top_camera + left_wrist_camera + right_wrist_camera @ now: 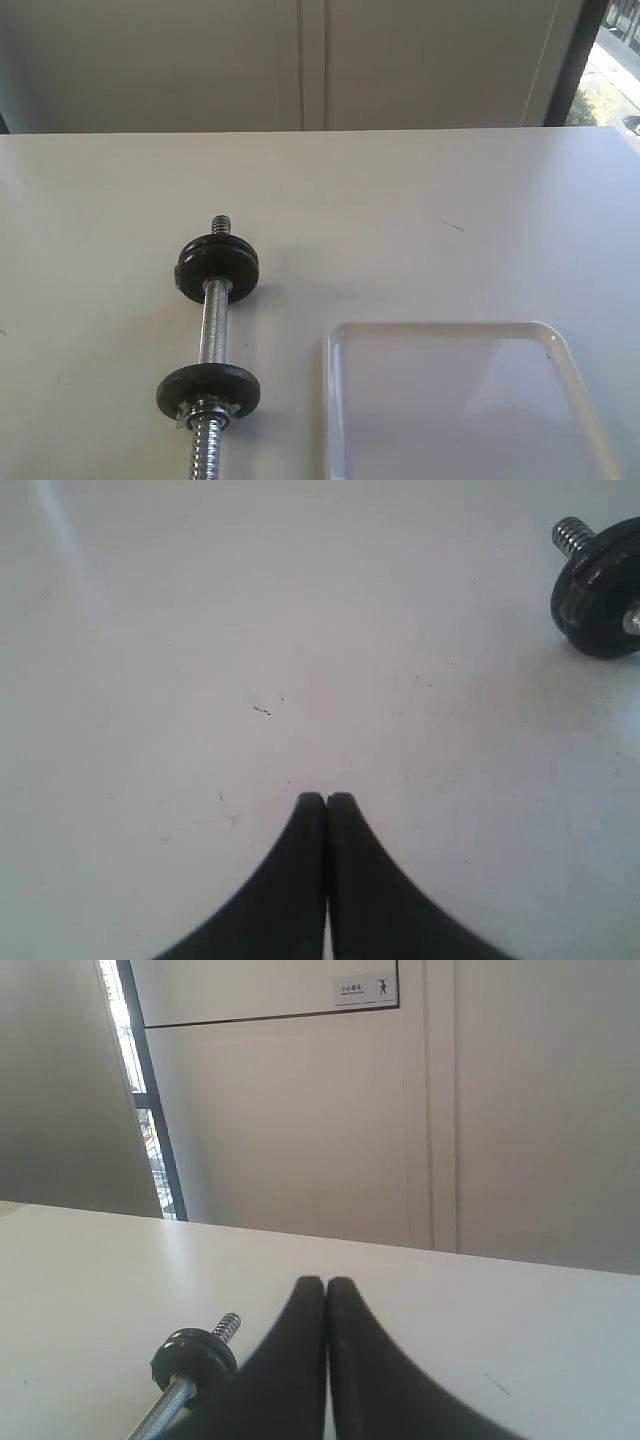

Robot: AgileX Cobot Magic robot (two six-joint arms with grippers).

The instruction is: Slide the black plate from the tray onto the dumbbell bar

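Note:
The chrome dumbbell bar (pixel 214 325) lies on the white table (pixel 400 200), left of the middle. It carries a black disc (pixel 218 265) near its far end, a second black disc (pixel 208 392) nearer the camera, and a chrome nut (pixel 207 416) against that one. The white tray (pixel 440 326) sits to the bar's right; its visible part holds nothing, and the black plate is out of view. My left gripper (pixel 326 798) is shut and empty over bare table, with the far disc (pixel 600 590) off to one side. My right gripper (pixel 326 1282) is shut and empty, the bar (pixel 170 1400) beside it. Neither gripper shows in the exterior view.
The tray's near part runs out of the exterior view at the bottom edge. A pale wall (pixel 320 60) stands behind the table's far edge. A window frame (pixel 580 60) stands at the back right.

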